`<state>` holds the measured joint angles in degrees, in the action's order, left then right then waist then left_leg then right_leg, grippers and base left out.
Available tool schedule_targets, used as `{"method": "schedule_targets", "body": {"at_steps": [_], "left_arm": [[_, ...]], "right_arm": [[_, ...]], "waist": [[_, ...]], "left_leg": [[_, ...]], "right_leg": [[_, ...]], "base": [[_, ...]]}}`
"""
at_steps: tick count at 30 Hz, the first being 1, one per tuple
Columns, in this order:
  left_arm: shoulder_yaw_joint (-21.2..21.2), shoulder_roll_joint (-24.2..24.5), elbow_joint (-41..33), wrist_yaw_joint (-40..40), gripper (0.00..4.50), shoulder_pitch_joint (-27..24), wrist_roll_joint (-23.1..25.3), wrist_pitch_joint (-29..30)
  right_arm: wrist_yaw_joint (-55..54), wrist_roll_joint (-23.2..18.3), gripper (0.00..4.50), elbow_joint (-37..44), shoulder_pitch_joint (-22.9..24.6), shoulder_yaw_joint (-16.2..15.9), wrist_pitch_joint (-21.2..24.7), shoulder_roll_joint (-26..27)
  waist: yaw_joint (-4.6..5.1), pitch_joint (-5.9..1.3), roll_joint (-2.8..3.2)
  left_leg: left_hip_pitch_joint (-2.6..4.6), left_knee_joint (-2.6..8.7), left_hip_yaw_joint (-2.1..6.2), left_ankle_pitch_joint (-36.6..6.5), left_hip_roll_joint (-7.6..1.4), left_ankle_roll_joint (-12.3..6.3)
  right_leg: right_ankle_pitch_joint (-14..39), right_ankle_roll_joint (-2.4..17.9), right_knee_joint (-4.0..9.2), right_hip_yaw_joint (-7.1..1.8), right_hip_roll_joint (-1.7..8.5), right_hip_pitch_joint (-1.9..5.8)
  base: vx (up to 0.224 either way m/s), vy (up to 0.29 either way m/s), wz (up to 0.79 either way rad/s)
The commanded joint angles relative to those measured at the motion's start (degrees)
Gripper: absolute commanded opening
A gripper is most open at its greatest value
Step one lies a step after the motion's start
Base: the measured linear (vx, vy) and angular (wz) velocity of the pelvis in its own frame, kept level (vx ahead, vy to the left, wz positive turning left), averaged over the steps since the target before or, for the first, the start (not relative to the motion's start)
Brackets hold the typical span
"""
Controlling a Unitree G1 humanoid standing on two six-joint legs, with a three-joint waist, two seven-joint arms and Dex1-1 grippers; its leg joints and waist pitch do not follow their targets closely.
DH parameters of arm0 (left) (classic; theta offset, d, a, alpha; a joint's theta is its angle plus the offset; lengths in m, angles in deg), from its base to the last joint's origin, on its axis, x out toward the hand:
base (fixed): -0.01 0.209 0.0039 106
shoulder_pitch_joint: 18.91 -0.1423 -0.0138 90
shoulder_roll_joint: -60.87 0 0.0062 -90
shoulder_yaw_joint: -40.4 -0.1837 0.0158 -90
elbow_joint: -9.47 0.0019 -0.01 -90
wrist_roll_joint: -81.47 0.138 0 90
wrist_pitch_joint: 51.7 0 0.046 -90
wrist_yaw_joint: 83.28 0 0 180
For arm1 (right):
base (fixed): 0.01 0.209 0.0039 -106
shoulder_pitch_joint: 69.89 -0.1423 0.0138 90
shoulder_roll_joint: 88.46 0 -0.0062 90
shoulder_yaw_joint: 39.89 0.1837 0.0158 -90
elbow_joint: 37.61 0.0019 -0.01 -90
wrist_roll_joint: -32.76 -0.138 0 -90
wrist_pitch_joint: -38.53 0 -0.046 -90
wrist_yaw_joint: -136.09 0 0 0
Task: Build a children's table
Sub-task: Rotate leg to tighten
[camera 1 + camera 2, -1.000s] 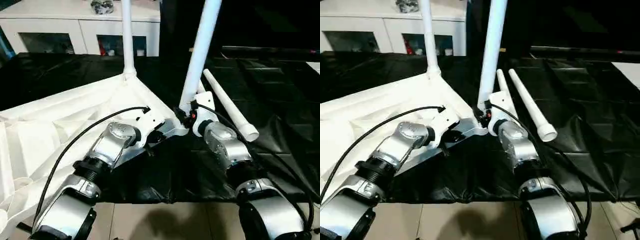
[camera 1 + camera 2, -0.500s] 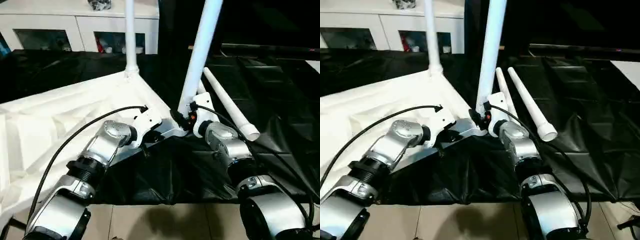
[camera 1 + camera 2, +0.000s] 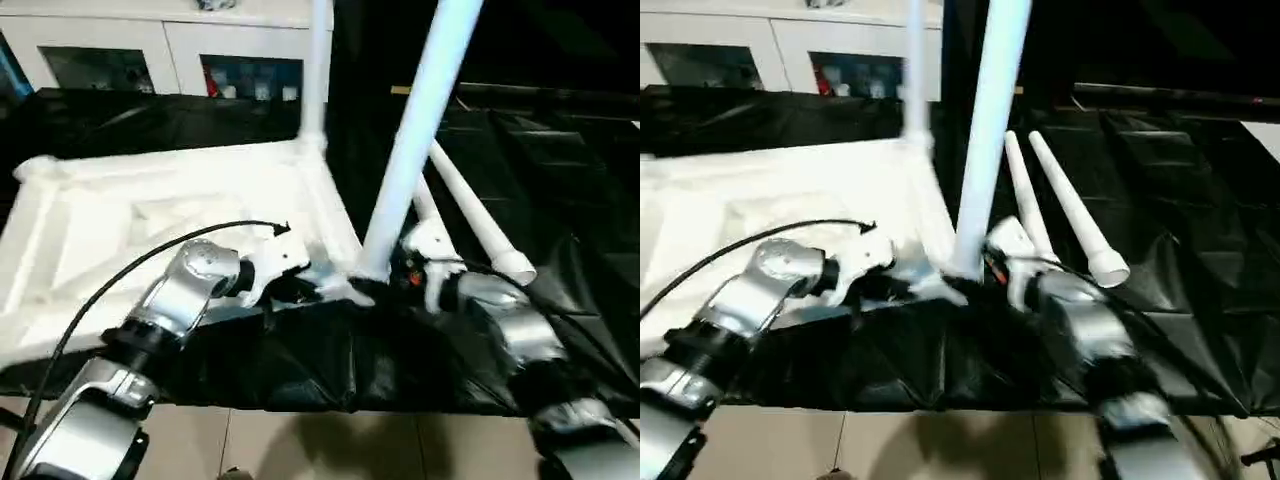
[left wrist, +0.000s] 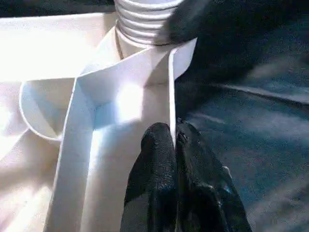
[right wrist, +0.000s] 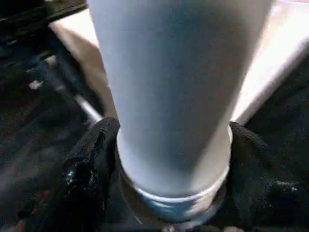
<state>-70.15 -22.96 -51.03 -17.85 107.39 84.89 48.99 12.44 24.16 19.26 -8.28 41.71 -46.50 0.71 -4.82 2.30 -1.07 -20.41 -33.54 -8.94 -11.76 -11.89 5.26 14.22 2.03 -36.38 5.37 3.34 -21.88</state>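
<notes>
My left gripper (image 4: 175,145) is pressed shut on a thin upright rib of the tabletop (image 3: 150,230), one black fingertip (image 4: 157,150) on each face of the rib, just short of the corner socket (image 4: 145,29) where the threaded foot of a leg sits. My right gripper (image 5: 171,193) has its two black fingers (image 5: 89,159) standing on either side of the near leg (image 3: 420,130) at its base. The leg fills the space between them, but I cannot tell whether the pads press on it or stand just clear.

I can read no writing, brand or label anywhere on the table parts or on my arms.

Since a second ago the tabletop has shifted in my nearly unchanged view. Within it, the tabletop shows flatter and broader, with its far-left corner now in sight, where before it lay tilted with one corner pointing away from me. My right forearm has turned outward beside the near leg, and my left forearm has swung across the tabletop's near edge.

Taking the near leg as the landmark: the tabletop lies upside down, ribs up, on the black sheet (image 3: 300,370), spreading to the left from the leg's foot. A second standing leg (image 3: 315,80) rises at the corner behind it. Two loose legs (image 3: 1070,210) lie on the sheet just to its right, side by side. The white cabinet (image 3: 150,50) stands well behind.
</notes>
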Motion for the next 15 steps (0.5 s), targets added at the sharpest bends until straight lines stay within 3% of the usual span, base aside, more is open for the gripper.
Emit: {"method": "schedule_targets", "body": {"at_steps": [1, 2, 6, 7, 8, 12, 13, 15], "left_arm": [[-1.34, -0.53, -2.42, 1.58, 0.0, 0.12, -1.14, -1.85], [-1.65, -0.18, -2.59, 3.13, 0.0, -0.04, -1.43, -2.5], [-2.3, 0.29, -2.52, 4.89, 0.0, -0.01, -1.45, -3.31], [-2.35, 0.38, -2.48, 5.22, 0.0, 0.0, -1.38, -3.52], [-2.44, 0.4, -2.35, 5.58, 0.0, 0.11, -1.29, -3.75], [-2.68, 0.54, -1.44, 6.73, 0.0, 0.77, -0.88, -4.57], [-2.67, 0.48, -1.26, 6.79, 0.0, 0.88, -0.83, -4.71], [-2.6, 0.4, -1.0, 6.81, 0.0, 1.04, -0.81, -4.77]], "right_arm": [[4.33, -0.77, 3.35, 3.32, 0.99, -2.3, 0.97, -0.05], [6.65, -1.0, 3.35, 5.12, 1.84, -2.87, 1.72, -1.32], [9.55, -1.07, 3.35, 7.69, 2.96, -4.11, 3.27, -3.31], [9.92, -1.0, 3.21, 8.36, 3.21, -4.32, 3.64, -3.67], [10.66, -1.11, 3.02, 8.78, 3.42, -4.54, 4.11, -4.12], [12.2, -1.69, 2.8, 10.05, 4.23, -5.22, 5.72, -4.96], [11.94, -1.62, 2.8, 10.33, 4.5, -5.13, 5.57, -4.92], [11.74, -1.91, 2.75, 10.52, 4.97, -4.86, 6.05, -4.66]], "waist": [[0.03, -3.27, 0.16], [-0.13, -3.33, 0.41], [-0.32, -3.38, 0.27], [-0.28, -3.35, 0.22], [-0.34, -3.41, 0.53], [-0.55, -3.47, 0.33], [-0.61, -3.5, 0.65], [-0.49, -3.52, 0.4]], "left_leg": [[0.12, 3.08, -0.01, 0.98, -2.11, -7.44], [0.15, 3.06, 0.01, 0.95, -2.12, -7.3], [0.13, 3.01, 0.03, 1.22, -2.16, -7.42], [0.11, 3.0, 0.02, 1.17, -2.14, -7.28], [0.11, 2.94, 0.07, 1.21, -2.05, -7.06], [0.15, 2.89, 0.01, 1.19, -2.13, -6.86], [0.07, 2.85, 0.11, 1.33, -2.09, -6.78], [0.04, 2.87, 0.09, 1.08, -2.02, -6.6]], "right_leg": [[-13.43, 14.43, 3.13, -3.85, 5.17, 3.74], [-13.48, 14.54, 3.08, -3.87, 5.23, 3.72], [-14.02, 14.49, 2.97, -3.78, 5.16, 3.74], [-13.85, 14.46, 2.98, -3.77, 5.14, 3.73], [-13.75, 14.51, 2.96, -3.79, 5.2, 3.76], [-14.09, 14.64, 2.94, -3.8, 5.15, 3.77], [-14.39, 14.64, 2.86, -3.79, 5.23, 3.8], [-14.47, 14.62, 2.92, -3.74, 5.16, 3.86]], "base": [[0.0, 0.0, 0.0], [0.0, 0.0, 0.0], [0.0, 0.0, 0.0], [0.0, 0.0, 0.0], [0.0, 0.0, 0.0], [0.0, 0.0, 0.0], [0.0, 0.0, 0.0], [0.0, 0.0, 0.0]]}}
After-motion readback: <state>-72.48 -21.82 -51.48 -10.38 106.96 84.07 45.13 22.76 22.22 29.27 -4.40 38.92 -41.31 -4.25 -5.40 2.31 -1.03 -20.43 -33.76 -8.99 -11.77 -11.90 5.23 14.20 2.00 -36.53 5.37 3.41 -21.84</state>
